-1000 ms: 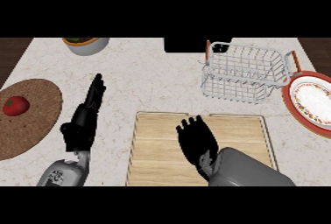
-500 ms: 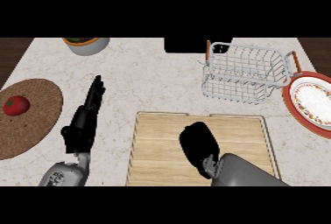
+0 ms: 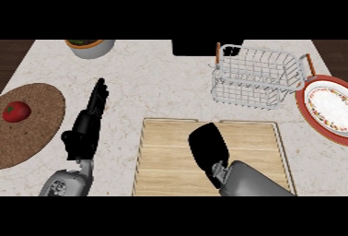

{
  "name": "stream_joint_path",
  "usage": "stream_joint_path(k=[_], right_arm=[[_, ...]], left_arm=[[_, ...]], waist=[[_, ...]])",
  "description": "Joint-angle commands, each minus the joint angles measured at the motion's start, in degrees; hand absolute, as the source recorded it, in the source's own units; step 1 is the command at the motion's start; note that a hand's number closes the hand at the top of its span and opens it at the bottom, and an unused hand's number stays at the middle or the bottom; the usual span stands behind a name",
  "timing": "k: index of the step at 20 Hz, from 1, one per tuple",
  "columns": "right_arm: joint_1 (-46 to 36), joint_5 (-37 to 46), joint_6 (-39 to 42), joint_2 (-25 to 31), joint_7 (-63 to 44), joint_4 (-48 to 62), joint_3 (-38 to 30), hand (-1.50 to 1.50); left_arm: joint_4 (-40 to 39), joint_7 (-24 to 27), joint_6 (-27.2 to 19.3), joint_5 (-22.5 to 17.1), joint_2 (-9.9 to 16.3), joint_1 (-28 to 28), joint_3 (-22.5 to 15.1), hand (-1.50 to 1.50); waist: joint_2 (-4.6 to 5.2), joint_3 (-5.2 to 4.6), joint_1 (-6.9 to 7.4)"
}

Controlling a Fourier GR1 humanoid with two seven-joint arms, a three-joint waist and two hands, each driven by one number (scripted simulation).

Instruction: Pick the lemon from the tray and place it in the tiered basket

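The lemon is not seen anywhere; the right hand is curled down over the wooden tray, so it is probably hidden beneath, though closure on it cannot be told. A lemon is judged light, stiff and rollable, best enclosed around its middle before being carried to the tiered basket. The left hand is rested with fingers straight beside the tray.

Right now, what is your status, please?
Left robot hand open, resting on counter. Right robot hand over light wooden tray. Lemon hidden, perhaps beneath it. Way to white wire tiered basket looks clear.

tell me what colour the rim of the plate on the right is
Red-orange, around a white centre with a speckled ring; the plate shows in the head view.
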State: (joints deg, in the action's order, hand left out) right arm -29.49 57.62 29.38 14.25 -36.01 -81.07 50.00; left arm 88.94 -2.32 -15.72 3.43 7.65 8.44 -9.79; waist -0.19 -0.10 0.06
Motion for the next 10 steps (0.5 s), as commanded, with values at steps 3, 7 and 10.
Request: stream_joint_path(k=[3, 7, 10], right_arm=[[4.58, -0.33, -4.32, -10.23, -21.63, 7.39, -13.96, 1.50], [2.37, 3.07, -10.45, -14.01, -31.33, 7.57, -13.07, 1.50], [-4.49, 3.78, -7.69, -14.12, -33.72, 5.88, -18.26, 1.50]], left_arm=[[1.71, -0.39, -0.30, 0.13, 0.35, -1.07, 0.30, 0.00], [1.03, 0.16, 0.53, 0.05, -0.17, -1.19, -0.38, 0.00], [-0.52, 1.55, 0.61, 0.61, -0.64, -1.65, -0.86, 0.00]], waist=[[0.09, 0.12, -0.77], [0.13, 0.09, 0.39], [0.15, 0.05, 0.20]])
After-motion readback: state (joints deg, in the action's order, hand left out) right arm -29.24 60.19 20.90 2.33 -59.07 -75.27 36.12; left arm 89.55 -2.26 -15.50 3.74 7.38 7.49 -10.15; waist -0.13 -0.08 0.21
